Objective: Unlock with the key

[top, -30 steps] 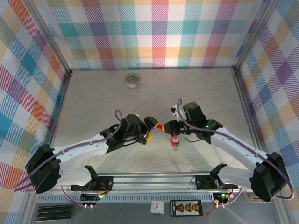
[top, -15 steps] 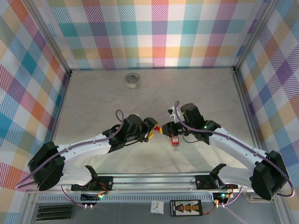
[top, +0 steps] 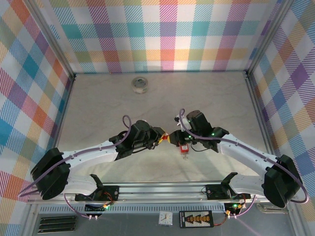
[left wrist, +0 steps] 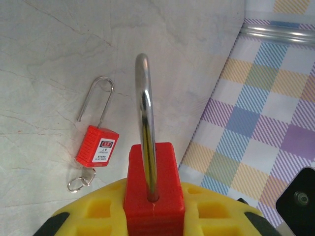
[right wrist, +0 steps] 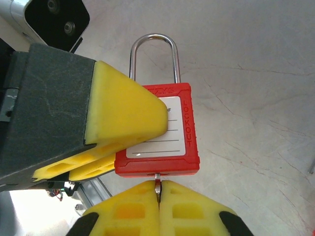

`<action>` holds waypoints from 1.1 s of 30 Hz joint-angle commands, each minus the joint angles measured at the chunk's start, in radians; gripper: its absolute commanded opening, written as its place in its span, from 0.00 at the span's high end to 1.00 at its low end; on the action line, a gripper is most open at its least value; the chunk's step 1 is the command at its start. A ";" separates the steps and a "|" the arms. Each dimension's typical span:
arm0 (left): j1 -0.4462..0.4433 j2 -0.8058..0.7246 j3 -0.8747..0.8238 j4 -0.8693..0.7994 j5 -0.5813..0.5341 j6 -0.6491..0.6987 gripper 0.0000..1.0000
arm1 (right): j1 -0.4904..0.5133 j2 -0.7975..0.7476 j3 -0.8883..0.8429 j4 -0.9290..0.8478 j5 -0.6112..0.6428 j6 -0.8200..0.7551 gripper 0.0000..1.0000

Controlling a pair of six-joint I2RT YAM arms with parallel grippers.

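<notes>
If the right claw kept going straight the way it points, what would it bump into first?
The right claw would meet the red padlock held by the left claw; the key it pinches enters the padlock's underside.

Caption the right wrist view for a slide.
Right gripper pinches the key at the base of the red padlock, which the left gripper clamps by its body.
</notes>
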 commanded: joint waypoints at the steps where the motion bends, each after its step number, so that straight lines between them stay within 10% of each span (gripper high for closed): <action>1: -0.003 0.009 0.017 0.046 0.017 0.016 0.85 | 0.009 -0.001 0.011 0.016 -0.016 -0.010 0.98; 12: 0.036 -0.039 -0.053 0.044 0.059 0.074 1.00 | -0.009 -0.037 0.078 -0.120 0.018 0.072 0.55; 20: 0.152 -0.139 0.002 -0.209 0.247 0.533 1.00 | -0.108 -0.148 0.108 -0.284 -0.046 0.047 0.34; 26: 0.160 -0.073 0.203 -0.522 0.516 0.975 1.00 | -0.305 -0.117 0.123 -0.202 -0.352 0.012 0.33; 33: 0.159 -0.019 0.275 -0.521 0.690 1.091 1.00 | -0.302 -0.041 0.041 0.052 -0.552 0.086 0.41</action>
